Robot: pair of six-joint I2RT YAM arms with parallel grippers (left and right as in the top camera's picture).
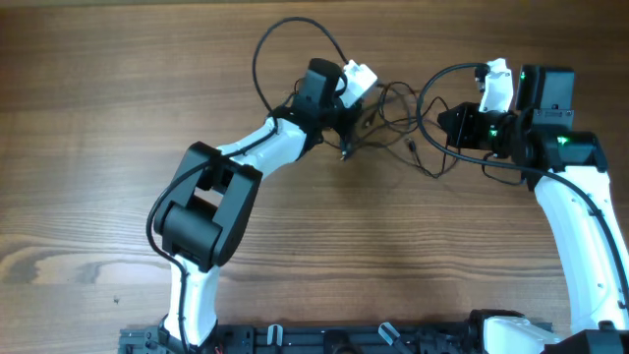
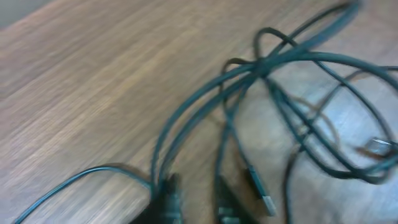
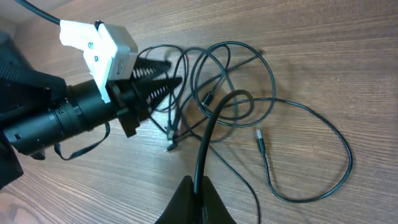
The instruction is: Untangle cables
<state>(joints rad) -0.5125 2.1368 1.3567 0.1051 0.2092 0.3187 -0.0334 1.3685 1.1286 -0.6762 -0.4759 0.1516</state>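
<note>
Overhead: left gripper (image 1: pixel 344 130) reaches low into the cables (image 2: pixel 261 62), grip unclear; right gripper (image 3: pixel 198 186) pinches one

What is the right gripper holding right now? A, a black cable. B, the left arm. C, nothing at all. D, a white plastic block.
A: in the right wrist view the right gripper is shut on a black cable that rises from between its fingertips.

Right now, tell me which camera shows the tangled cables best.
The right wrist view. It takes in the whole tangle of cables in sharp focus, including the loops, the crossings and the loose plug ends. The overhead view shows the cables partly hidden by the grippers, small and faint. The left wrist view shows only a few blurred strands, cut off at its edges.
</note>
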